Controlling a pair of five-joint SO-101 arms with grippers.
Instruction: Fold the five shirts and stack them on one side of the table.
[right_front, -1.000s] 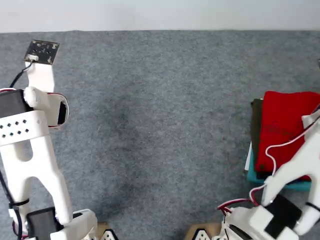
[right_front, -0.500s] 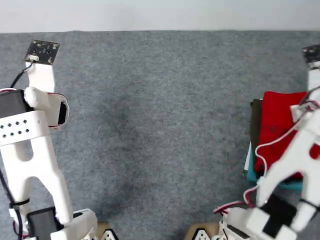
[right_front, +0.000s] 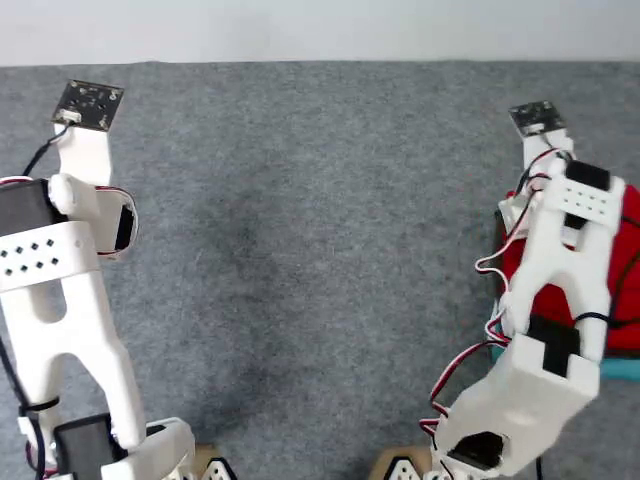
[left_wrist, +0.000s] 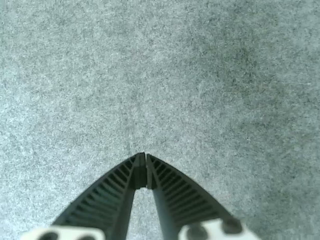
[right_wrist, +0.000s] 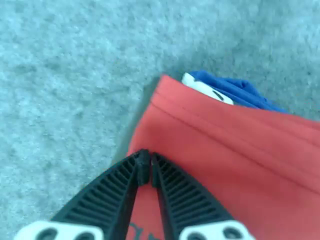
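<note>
On the grey felt table (right_front: 300, 250), the left gripper (left_wrist: 145, 170) hangs pressed together, as does the right gripper (right_wrist: 146, 167) above the red shirt (right_wrist: 225, 165).

The worktop (right_front: 320, 250) has a grey, carpet-like surface. A pile of folded shirts (right_front: 628, 270) lies on it at its right edge. The red shirt (right_wrist: 240, 165) is on top and the teal shirt (right_front: 622, 368) is lowest.

Two arms (right_front: 60, 270) (right_front: 560, 270), two claws (left_wrist: 145, 159) (right_wrist: 147, 156), one stack of shirts (right_front: 631, 270)

Matt red cloth shirt (right_wrist: 225, 165), rough grey felt-covered table (left_wrist: 150, 75)
</note>
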